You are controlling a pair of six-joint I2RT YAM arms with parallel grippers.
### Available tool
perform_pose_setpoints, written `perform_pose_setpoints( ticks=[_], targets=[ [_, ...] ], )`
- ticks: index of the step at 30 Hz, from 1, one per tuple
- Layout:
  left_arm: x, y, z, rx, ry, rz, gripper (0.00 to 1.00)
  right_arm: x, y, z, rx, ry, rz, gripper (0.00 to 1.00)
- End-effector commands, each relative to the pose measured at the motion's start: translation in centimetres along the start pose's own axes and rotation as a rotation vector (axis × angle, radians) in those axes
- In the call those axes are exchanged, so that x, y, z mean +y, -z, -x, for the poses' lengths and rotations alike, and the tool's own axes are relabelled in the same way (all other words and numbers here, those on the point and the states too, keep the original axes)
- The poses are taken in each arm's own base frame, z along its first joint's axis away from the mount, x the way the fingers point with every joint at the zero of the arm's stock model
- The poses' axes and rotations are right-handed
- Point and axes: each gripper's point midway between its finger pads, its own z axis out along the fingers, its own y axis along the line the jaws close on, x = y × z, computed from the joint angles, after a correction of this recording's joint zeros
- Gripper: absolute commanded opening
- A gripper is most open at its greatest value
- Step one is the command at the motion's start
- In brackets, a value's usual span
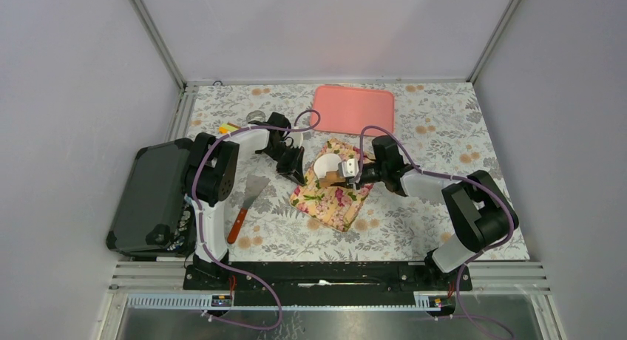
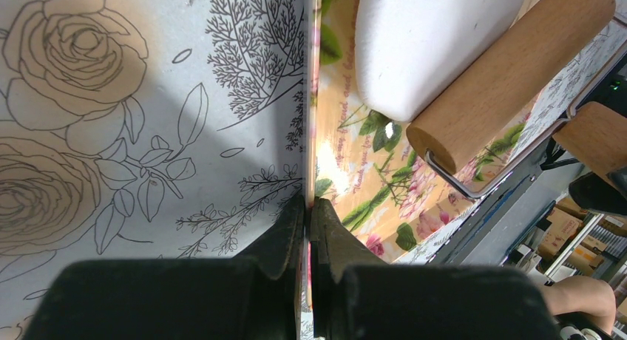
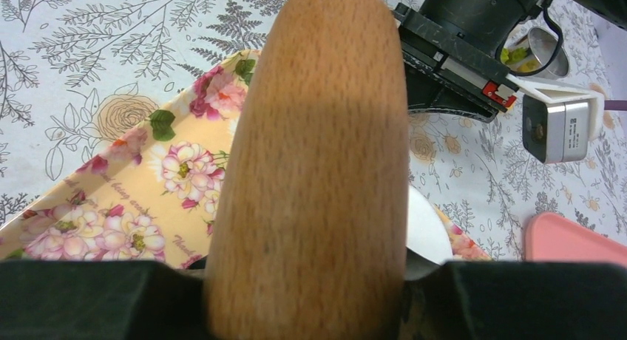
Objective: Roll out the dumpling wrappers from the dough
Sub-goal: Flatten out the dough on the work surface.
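Dough [image 2: 432, 41]: smooth white soft flattened mass, on yellow floral mat [image 2: 355, 170], with brown wooden rolling pin [image 2: 510, 74] across its edge. Likely light, pliable, tacky and easily torn; lift by rim. Left end effector [image 2: 307, 211] pinched tight on mat edge. Right end effector [image 3: 307, 296] clamped round pin handle.

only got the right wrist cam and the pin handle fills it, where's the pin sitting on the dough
Observer: The rolling pin lies across one edge of the dough, not over its middle.
Operator: is the left gripper on the mat or just near it
Observer: The left gripper is shut on the edge of the mat, as its own wrist view shows.
Operator: dough a ball or flat
Observer: From above it shows as a round white patch on the mat. The left wrist view shows it flattened, with a thick rounded edge.
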Motion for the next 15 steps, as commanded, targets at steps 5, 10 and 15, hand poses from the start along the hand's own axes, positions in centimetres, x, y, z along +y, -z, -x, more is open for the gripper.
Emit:
perform_pose_setpoints(
  ticks=[5,10,15],
  targets=[
    [3.2,-1.0,-1.5,0.048,0.005,0.102,0.0,5.4,0.1,-2.4,0.081,-0.192,0.128,0.0],
    [3.2,-1.0,-1.5,0.047,0.004,0.102,0.0,5.4,0.1,-2.3,0.08,-0.201,0.13,0.0],
    [2.8,-1.1,-1.5,0.06,-0.011,0.076,0.0,3.0,0.2,1.6,0.006,-0.343,0.101,0.0]
  ],
)
